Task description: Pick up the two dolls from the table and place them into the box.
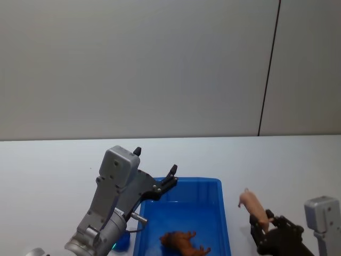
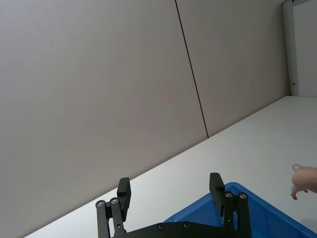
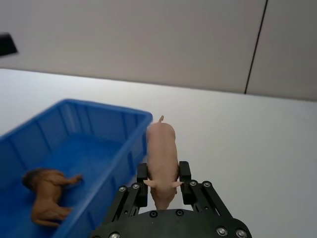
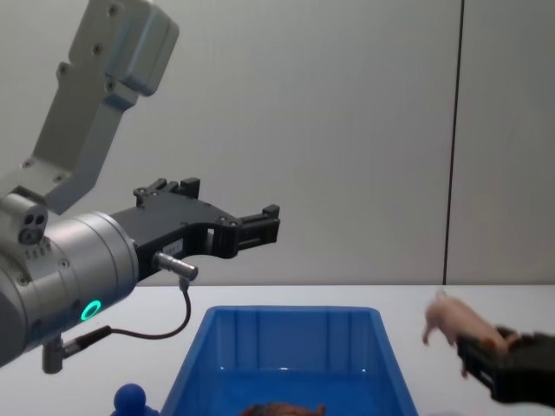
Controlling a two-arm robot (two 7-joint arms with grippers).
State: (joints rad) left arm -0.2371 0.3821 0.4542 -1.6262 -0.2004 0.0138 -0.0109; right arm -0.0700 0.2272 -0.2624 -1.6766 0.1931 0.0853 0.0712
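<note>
The pale pink pig doll [image 3: 162, 148] hangs above the white table [image 1: 42, 176], just right of the blue box [image 1: 197, 181]. My right gripper [image 3: 163, 181] is shut on its body, and it also shows in the head view [image 1: 262, 221]. From the chest the pig [image 4: 447, 321] sticks out of that gripper [image 4: 473, 351], off the tabletop. Inside the box [image 3: 99, 121] the brown lion doll [image 3: 47, 196] lies on the floor near the front [image 1: 184, 242]. My left gripper [image 2: 170, 191] is open and holds nothing, raised over the box's far left corner [image 1: 171, 177].
A small blue rounded object [image 4: 130, 399] sits on the table left of the box, under my left arm. A grey wall with a dark vertical seam [image 1: 269, 69] rises behind the table. Bare tabletop spreads to the far left and far right.
</note>
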